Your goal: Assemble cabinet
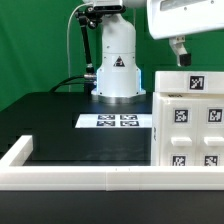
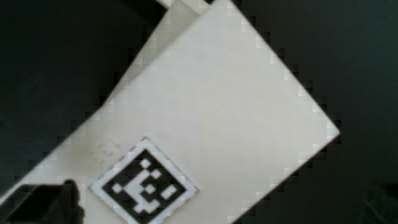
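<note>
The cabinet [image 1: 190,120] is a large white boxy body with square black-and-white tags, standing at the exterior view's right on the black table. My gripper [image 1: 178,57] hangs just above its top edge, with a small gap between them. In the wrist view a flat white face of the cabinet [image 2: 222,110] with one tag [image 2: 146,182] fills most of the picture. One dark finger [image 2: 43,203] shows at the edge, well off to the side. The other finger is lost against the dark table. The jaws look spread and hold nothing.
The marker board [image 1: 118,121] lies flat mid-table in front of the robot base [image 1: 116,70]. A low white rim [image 1: 80,176] runs along the table's front and left side. A green backdrop stands behind.
</note>
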Available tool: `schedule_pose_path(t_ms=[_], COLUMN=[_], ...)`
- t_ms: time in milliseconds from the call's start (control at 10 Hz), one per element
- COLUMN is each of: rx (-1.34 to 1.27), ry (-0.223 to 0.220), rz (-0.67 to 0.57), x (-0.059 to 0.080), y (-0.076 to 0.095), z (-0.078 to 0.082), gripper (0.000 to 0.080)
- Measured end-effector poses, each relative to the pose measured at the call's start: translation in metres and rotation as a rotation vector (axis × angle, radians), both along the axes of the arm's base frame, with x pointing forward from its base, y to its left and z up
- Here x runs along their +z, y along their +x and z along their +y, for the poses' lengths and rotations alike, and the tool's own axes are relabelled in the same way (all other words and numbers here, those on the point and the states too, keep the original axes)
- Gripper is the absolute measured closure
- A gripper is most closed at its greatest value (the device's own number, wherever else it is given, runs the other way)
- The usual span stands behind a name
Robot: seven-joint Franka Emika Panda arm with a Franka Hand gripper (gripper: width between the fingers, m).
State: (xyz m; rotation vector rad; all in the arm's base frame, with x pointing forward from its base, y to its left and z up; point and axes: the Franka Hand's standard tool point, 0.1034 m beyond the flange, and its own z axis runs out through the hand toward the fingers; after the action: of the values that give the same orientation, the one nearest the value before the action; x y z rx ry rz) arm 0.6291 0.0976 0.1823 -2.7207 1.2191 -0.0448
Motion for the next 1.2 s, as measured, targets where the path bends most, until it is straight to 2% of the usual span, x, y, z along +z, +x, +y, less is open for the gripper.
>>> schedule_pose_path(t_ms=[200,400,500,800,1200], rx=[0.145,0.311,0.456,0.763,1.034], ry=[-0.017,-0.059,-0.083,-0.113,-0.147], rz=[-0.022,-0.052,-0.066,-0.088,-0.122], x=[0.0001,-0.0002,-0.0007,-0.0012,-0.0012], y=[0.0003,0.0000,-0.0002,-0.0015,0.0000], z=[0.0008,0.0090,0.0087,0.0068,0.0020], gripper=[0.0003,0.0003,0.0003,0.0003,0.0003])
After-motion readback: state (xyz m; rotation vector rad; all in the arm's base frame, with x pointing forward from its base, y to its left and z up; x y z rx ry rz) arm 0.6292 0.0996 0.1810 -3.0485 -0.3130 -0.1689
